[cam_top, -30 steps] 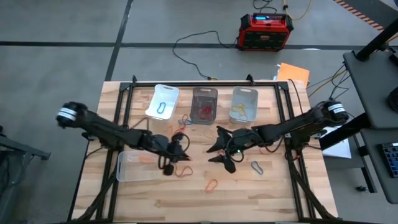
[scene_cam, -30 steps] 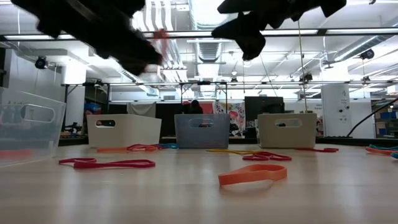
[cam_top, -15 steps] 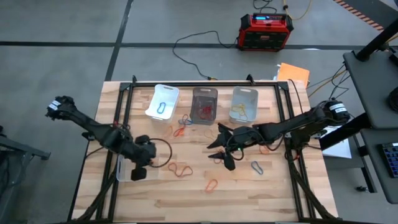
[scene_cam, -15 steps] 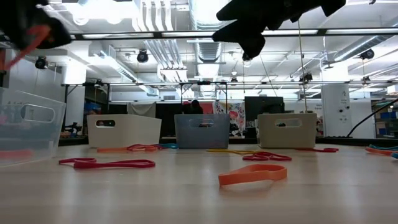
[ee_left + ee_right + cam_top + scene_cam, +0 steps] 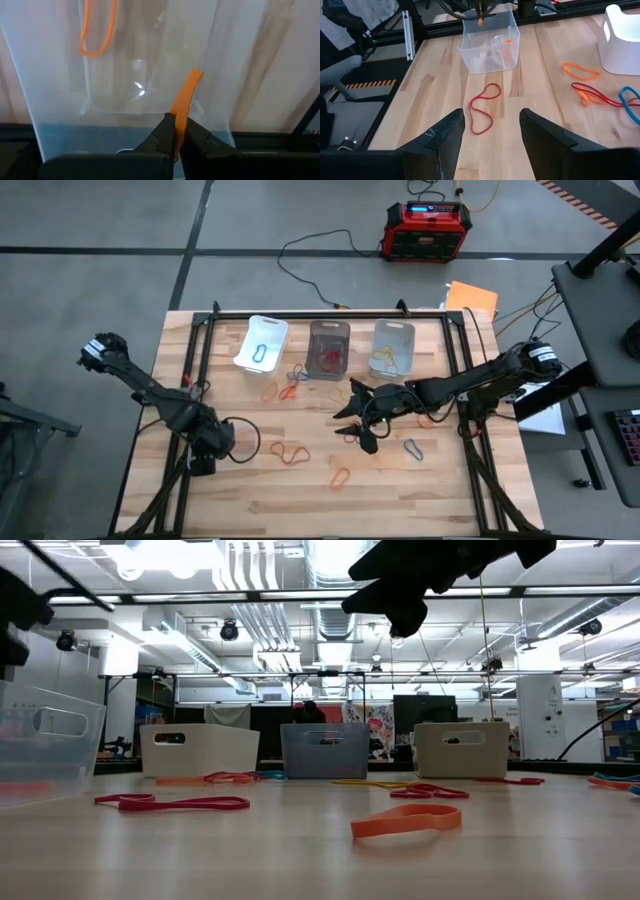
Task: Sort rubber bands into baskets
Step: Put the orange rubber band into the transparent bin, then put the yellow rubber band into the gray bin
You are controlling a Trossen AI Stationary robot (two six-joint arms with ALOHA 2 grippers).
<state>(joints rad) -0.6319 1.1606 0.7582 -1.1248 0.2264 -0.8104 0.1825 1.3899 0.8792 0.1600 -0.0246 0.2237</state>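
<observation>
Left hand pinched on an orange rubber band, apparently above the clear basket at the surface's left edge. Next: release inside. Right hand part open, empty, mid-surface.

The left arm reaches down over the worktop's near-left part, its tool pinched shut. The right arm stretches across toward the middle, its tool held partly open, hovering.

Overhead view straight down, low view level across table, wrist views close, both showing clear basket
</observation>
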